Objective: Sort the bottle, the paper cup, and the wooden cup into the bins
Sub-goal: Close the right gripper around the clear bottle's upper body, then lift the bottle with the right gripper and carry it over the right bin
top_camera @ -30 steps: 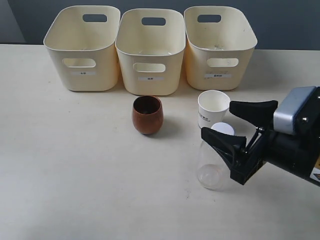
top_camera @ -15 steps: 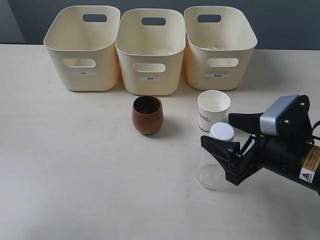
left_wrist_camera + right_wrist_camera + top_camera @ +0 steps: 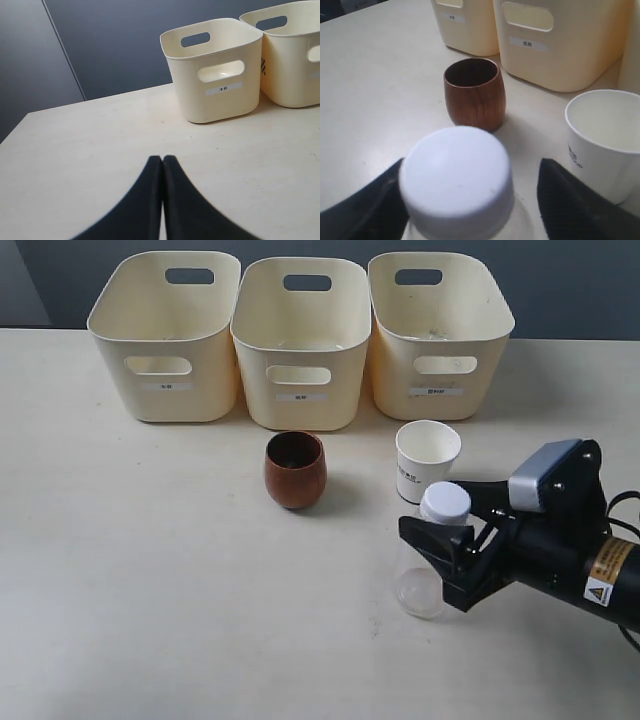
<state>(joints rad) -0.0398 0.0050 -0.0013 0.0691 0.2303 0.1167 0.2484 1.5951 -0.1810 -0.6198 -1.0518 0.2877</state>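
Note:
The clear bottle (image 3: 418, 585) with its white cap (image 3: 456, 175) stands on the table in front of the paper cup (image 3: 427, 460). My right gripper (image 3: 436, 510) is open, with one black finger on each side of the bottle's neck. In the right wrist view the right gripper (image 3: 470, 165) has one finger close against the cap and a gap on the other side. The reddish-brown wooden cup (image 3: 295, 470) stands upright to the left. My left gripper (image 3: 162, 159) is shut and empty above bare table, out of the exterior view.
Three cream bins stand in a row at the back: left (image 3: 165, 400), middle (image 3: 300, 410), right (image 3: 440, 405). The paper cup (image 3: 605, 140) sits just beside the right finger, and the wooden cup (image 3: 475, 95) lies beyond the cap.
My right gripper has dropped lower, so its open fingers now straddle the bottle's neck. The bottle and both cups have stayed put.

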